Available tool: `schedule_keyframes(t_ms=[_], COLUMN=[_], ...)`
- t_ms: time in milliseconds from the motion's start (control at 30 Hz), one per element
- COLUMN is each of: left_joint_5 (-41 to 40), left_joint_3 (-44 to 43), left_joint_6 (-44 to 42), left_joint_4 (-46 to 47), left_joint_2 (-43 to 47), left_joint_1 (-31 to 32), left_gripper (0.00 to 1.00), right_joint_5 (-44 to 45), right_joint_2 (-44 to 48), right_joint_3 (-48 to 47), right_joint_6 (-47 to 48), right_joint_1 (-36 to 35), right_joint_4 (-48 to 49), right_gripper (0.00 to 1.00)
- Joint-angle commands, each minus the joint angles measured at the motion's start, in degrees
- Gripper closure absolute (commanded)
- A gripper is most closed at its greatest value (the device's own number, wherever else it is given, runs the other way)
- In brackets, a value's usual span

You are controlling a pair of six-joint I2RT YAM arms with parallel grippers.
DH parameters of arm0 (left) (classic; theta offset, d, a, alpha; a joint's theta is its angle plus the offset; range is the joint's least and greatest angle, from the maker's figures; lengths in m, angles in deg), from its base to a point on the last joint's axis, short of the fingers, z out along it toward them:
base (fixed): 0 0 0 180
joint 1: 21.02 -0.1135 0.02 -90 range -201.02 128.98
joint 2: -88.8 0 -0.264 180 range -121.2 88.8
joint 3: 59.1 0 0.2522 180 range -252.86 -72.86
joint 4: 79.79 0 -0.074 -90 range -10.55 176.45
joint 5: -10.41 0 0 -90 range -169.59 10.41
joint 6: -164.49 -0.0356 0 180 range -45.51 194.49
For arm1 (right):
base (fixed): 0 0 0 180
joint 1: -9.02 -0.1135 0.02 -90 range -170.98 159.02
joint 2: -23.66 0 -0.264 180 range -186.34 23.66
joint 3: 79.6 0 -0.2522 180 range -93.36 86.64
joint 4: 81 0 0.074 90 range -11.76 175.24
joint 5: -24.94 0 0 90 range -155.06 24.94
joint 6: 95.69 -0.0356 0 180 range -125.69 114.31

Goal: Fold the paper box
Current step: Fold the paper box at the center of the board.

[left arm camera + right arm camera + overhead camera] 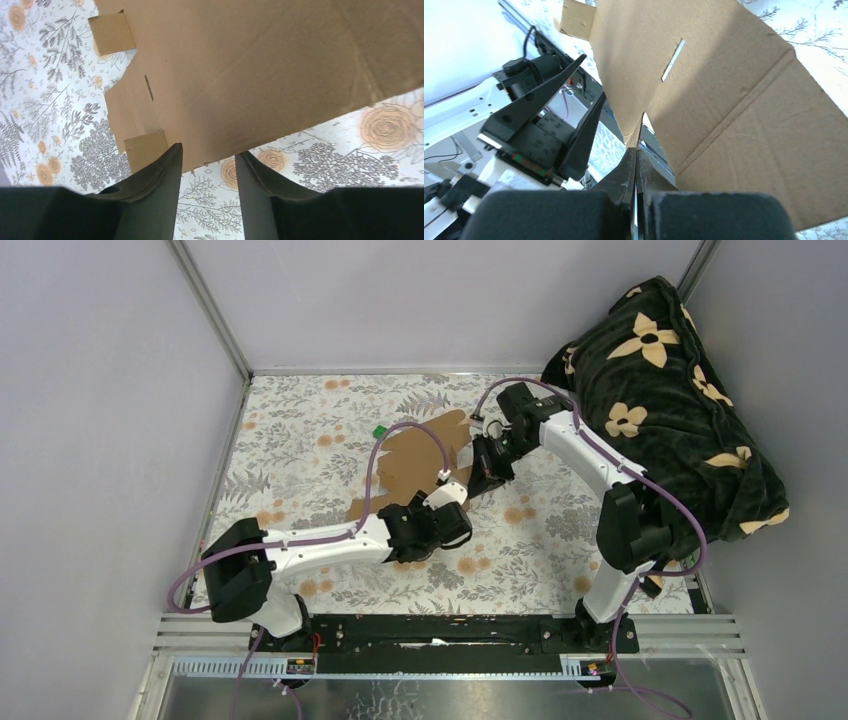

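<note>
1. Progress looks early to us: the paper box, a plain brown die-cut cardboard sheet with flaps, slots and creases, is an opened-out blank and no walls stand up yet.
2. We find it in the middle of the flower-patterned tabletop, between the two arms, with a tiny green cube just beyond its far left corner.
3. The right end effector is pinched tight on a corner of the sheet, at a notch where two panels meet. From its wrist view, the panel beside that notch bends along a crease, so we judge one fold is started at most.
4. The left end effector stands about half wide and holds nothing. Its fingers sit just short of the sheet's near edge, with bare tabletop showing between them.
5. What is left, as we judge it, is nearly everything: raising the side panels along their creases, tucking the small flaps into the slots and closing the shape.
</note>
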Motion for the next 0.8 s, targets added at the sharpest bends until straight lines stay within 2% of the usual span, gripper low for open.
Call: schedule_keyframes(t_ms=[0,233,433,700,767], left_joint_5=[-5.97,-10.97,-12.73,-12.68,-11.85], left_joint_3=[1.6,1.6,1.84,2.56,2.25], left_joint_6=[-0.13,0.35,-0.95,-1.3,-1.53], left_joint_4=[1.76,1.75,2.46,3.69,3.63], left_joint_2=[1.19,2.01,2.83,4.68,5.44], left_joint_1=[0.44,1.1,1.31,1.32,1.32], left_gripper=[0.52,0.55,0.85,0.94,0.94], right_joint_5=[-6.68,-9.45,-12.03,-12.48,-10.75], right_joint_2=[3.3,3.96,4.96,5.58,5.4], right_joint_3=[0.56,2.13,3.05,3.61,3.48], right_joint_6=[-0.67,-1.54,-2.14,-2.54,-2.47], right_joint_1=[0.76,0.76,0.76,0.76,0.76], right_joint_4=[0.75,2.42,3.56,4.14,3.66], right_gripper=[1.0,1.0,1.0,1.0,0.93])
